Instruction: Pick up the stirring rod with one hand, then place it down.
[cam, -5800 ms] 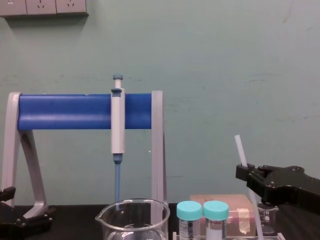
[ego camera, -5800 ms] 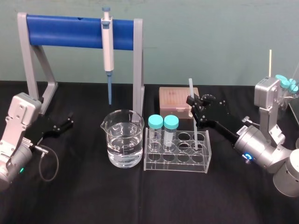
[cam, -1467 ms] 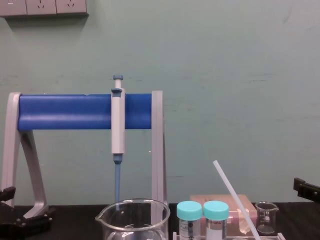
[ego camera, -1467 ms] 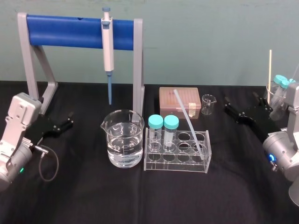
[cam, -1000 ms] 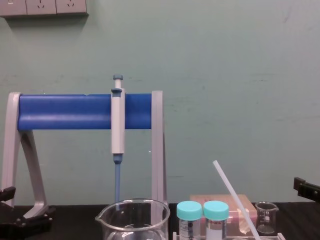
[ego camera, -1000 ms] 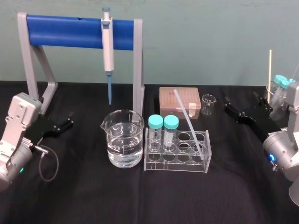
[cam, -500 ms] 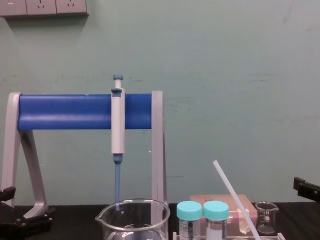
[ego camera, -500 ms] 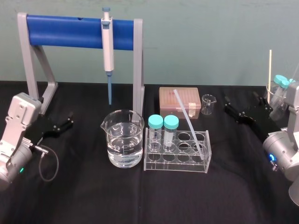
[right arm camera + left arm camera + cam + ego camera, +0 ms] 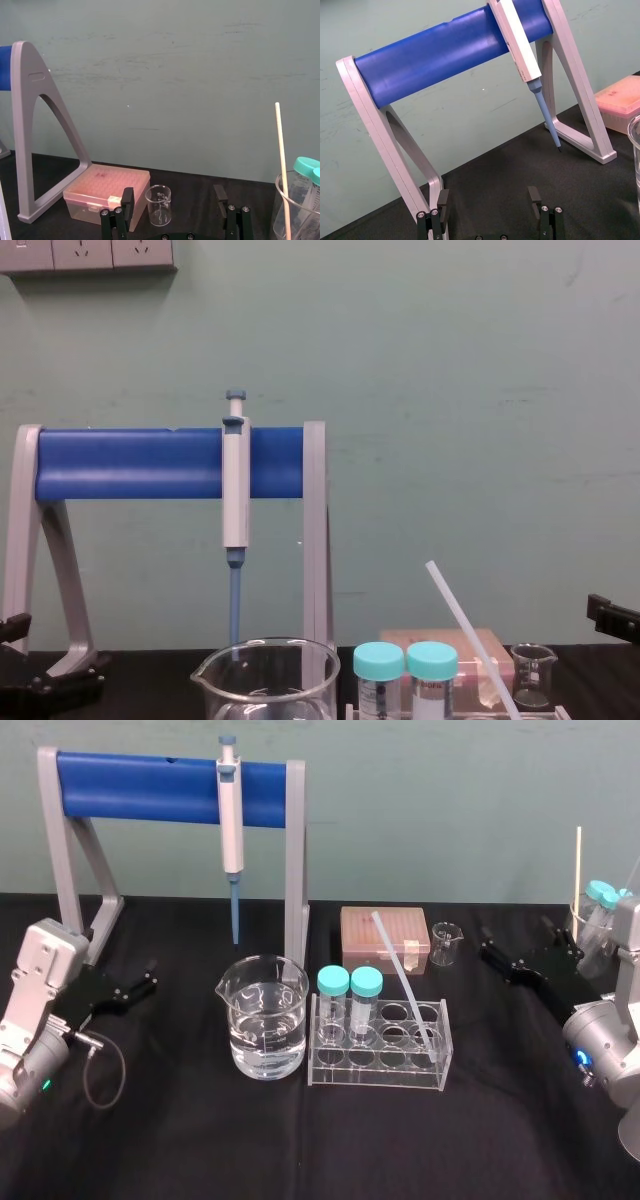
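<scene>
Within the clear rack (image 9: 380, 1070), a slim milky stirring rod (image 9: 403, 978), tilted; left tool (image 9: 150, 976), right tool (image 9: 515, 940) released.

No legible text, brand or number found: label print on the teal-capped tubes (image 9: 379, 692) and markings on the small beaker (image 9: 159, 205) cannot be read.

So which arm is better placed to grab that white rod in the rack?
Right. The stirring rod leans at the right end of the test tube rack, near the open right gripper; the left gripper sits far off, beyond the beaker.
</scene>
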